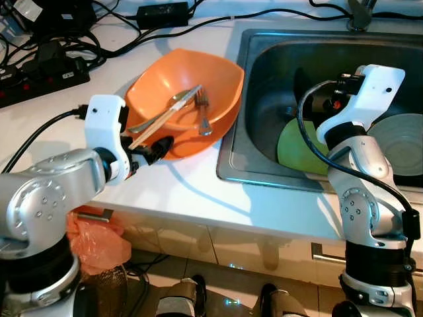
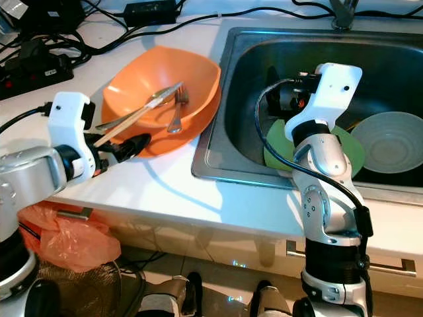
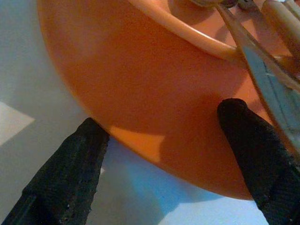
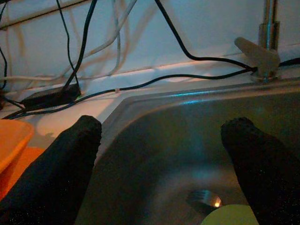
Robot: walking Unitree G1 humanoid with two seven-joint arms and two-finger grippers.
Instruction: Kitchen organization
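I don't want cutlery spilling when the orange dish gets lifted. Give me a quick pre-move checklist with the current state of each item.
1. Left gripper open at the orange bowl's near edge: ok.
2. Fingers straddling the plate rim under the bowl, one below, one above: ok.
3. Grip closed on the rim: not ok, still open.
4. Fork, spoon and chopsticks settled inside the bowl: not ok, chopsticks stick out over the rim.
5. Right gripper open over the sink, clear of the bowl: ok.

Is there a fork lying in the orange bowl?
Yes, a metal fork rests inside the orange bowl beside other utensils.
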